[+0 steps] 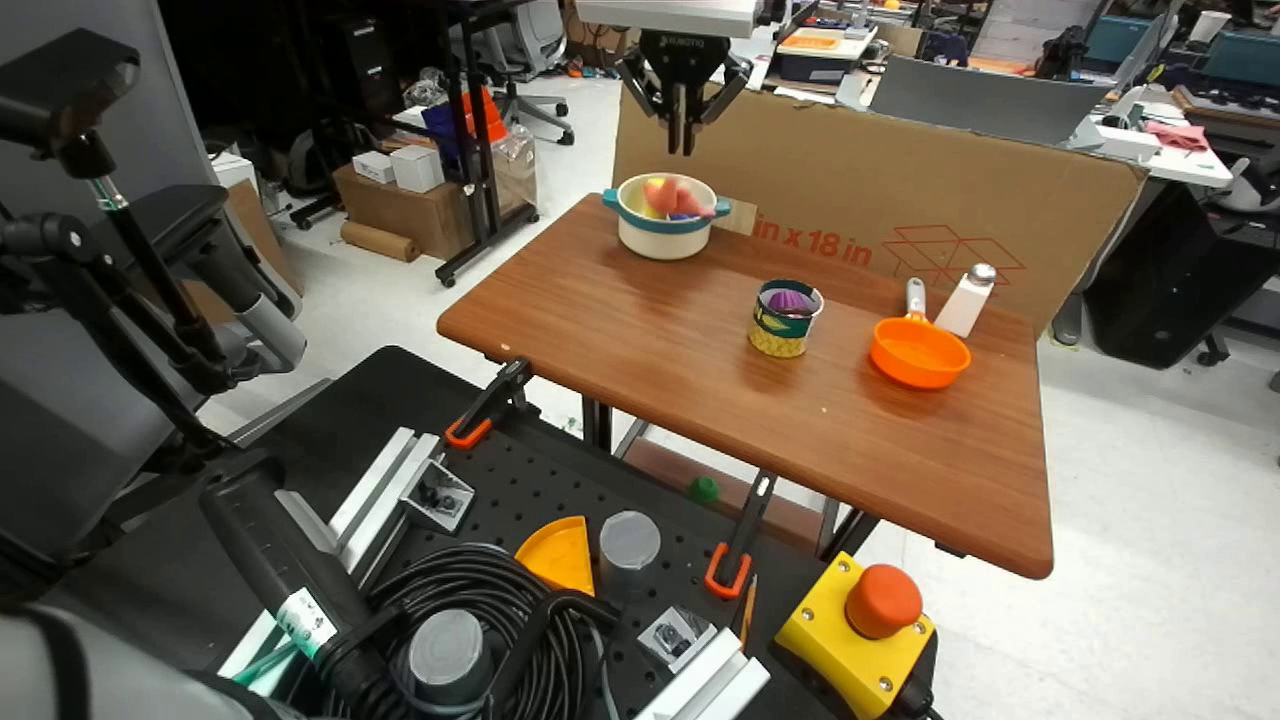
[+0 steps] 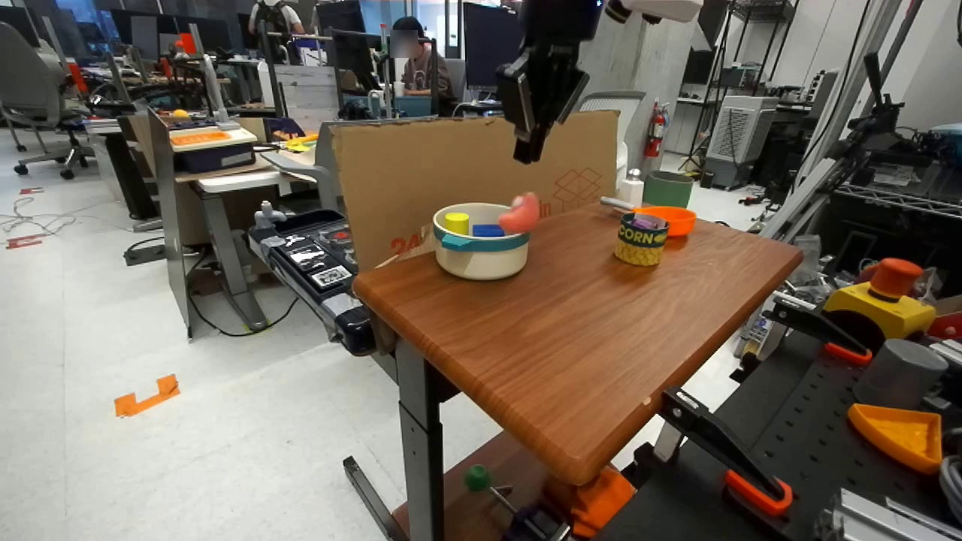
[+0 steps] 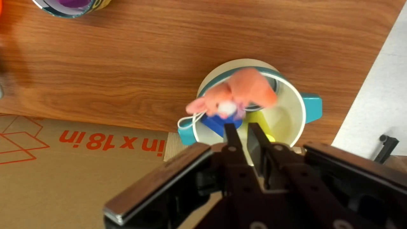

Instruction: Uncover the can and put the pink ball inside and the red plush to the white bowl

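Two jaws of the pincer (image 3: 242,128) stand narrowly apart above the white bowl (image 2: 481,263); the red plush (image 2: 520,213), blurred, is at the bowl's mouth, whether touching I cannot tell.

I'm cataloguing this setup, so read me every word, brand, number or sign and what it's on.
"CORN": the can.
"in x 18 in": the cardboard sheet, upside down in the wrist view.
"24": the same cardboard sheet, in an exterior view.
"ROBOTIQ": the gripper, faint.
Too small to read: black-case labels, the white sticker.
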`<state>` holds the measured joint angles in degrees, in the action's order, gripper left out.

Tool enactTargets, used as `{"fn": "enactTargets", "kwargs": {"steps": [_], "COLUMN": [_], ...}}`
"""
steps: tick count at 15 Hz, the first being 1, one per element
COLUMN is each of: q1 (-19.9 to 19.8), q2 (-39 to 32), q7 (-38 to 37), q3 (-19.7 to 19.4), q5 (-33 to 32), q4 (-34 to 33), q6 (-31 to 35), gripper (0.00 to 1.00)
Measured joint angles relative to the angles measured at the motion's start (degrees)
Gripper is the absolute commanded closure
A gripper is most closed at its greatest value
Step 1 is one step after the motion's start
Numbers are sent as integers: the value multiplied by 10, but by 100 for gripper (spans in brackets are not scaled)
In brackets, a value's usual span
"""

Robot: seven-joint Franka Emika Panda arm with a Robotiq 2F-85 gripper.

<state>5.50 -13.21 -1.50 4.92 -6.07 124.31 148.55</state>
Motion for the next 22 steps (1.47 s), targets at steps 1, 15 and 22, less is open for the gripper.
{"fn": "enactTargets", "kwargs": {"steps": [1,15,22], "q1": [0,-1,-2], "q2": [0,63,137], "q7": [0,-49,-100], "q3": [0,-26,-28], "q5": [0,-52,-92], "q4": [0,47,105], "q6": [0,-33,-121], "gripper": [45,0,0]}}
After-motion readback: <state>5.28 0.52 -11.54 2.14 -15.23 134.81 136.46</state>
